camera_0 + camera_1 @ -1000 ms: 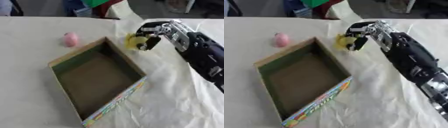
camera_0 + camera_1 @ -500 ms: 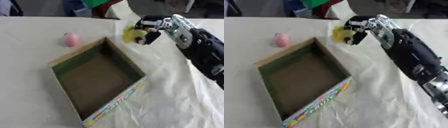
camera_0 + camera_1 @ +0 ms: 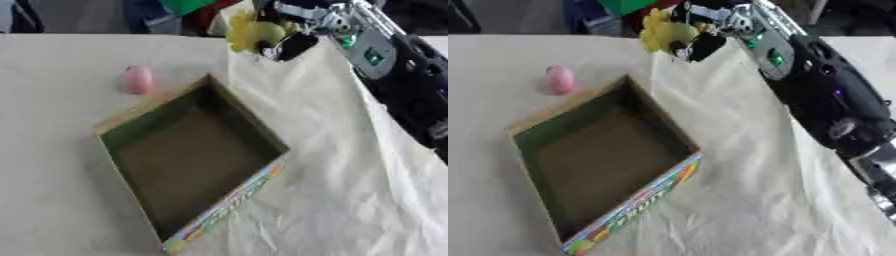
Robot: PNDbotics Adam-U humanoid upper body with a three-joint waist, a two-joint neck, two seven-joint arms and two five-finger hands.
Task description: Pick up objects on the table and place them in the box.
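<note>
My right hand (image 3: 302, 31) hangs above the table's far side, its fingers curled round a yellow object (image 3: 254, 34). It is lifted off the cloth, beyond the far corner of the box. The open cardboard box (image 3: 189, 155) lies askew in the middle, empty inside, with a colourful printed side (image 3: 636, 206) facing me. A small pink object (image 3: 137, 79) rests on the table to the left of the box's far corner. My left hand shows in neither view.
A wrinkled white cloth (image 3: 350, 190) covers the table. My black right forearm (image 3: 820, 100) crosses the upper right. Coloured shapes and dark forms stand beyond the table's far edge (image 3: 175, 10).
My right hand has risen from the cloth beside the box with the yellow object in it, moving up and away toward the far edge. The box and pink object stay put.
</note>
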